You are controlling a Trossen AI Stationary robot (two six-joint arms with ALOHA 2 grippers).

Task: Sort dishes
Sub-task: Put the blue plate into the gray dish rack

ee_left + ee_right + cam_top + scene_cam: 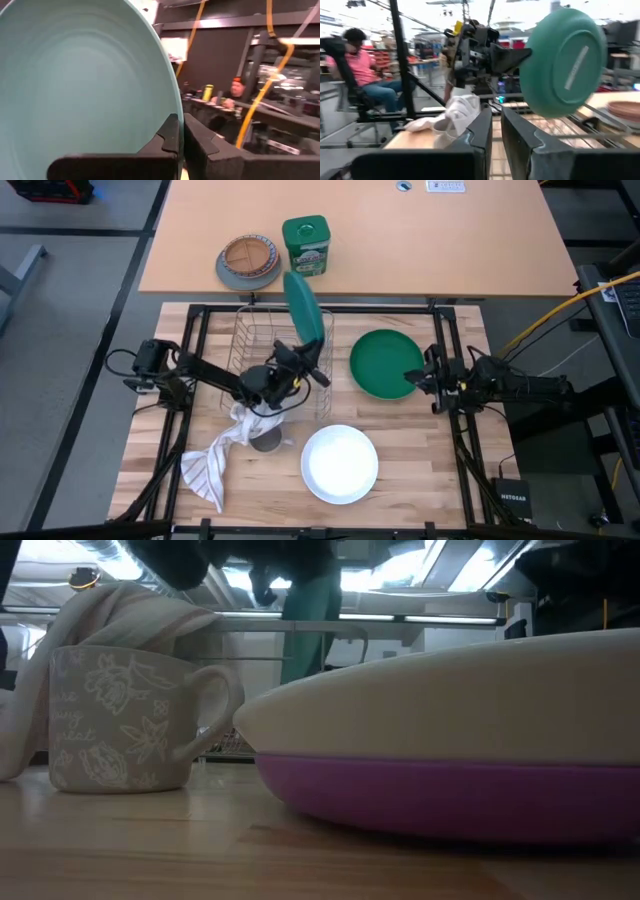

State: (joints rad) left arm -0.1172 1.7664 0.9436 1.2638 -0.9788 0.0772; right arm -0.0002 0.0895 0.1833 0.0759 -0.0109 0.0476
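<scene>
Here, my left hand (300, 366) was shut on the rim of the teal plate (303, 304), holding it on edge above the wire dish rack (250, 345), tilted toward the rack's far side. In the left wrist view the fingers (170, 134) pinched the rim edge-on. To do this well, I judged the plate should be brought upright, lined up with a slot between the wires, and lowered until the rack carried it before the grip eased; a thin rim hold could let it swing or slip.

Largest first around me: the wooden tabletop (420, 470). The white plate (340, 464) lay near the front, apparently resting on the purple plate (450, 795), seen only in the low view. The darker green plate (383, 363) lay flat just right of the rack, with my right hand (418, 378) high above its right edge, fingers slightly apart, nothing visibly held. A striped cloth (215, 462) draped over a patterned mug (125, 720) just in front of the rack, under my left arm. On the far table sat a divided plate (248, 262) and a green tin (305, 246).

The cloth and mug crowded the rack's front edge.
</scene>
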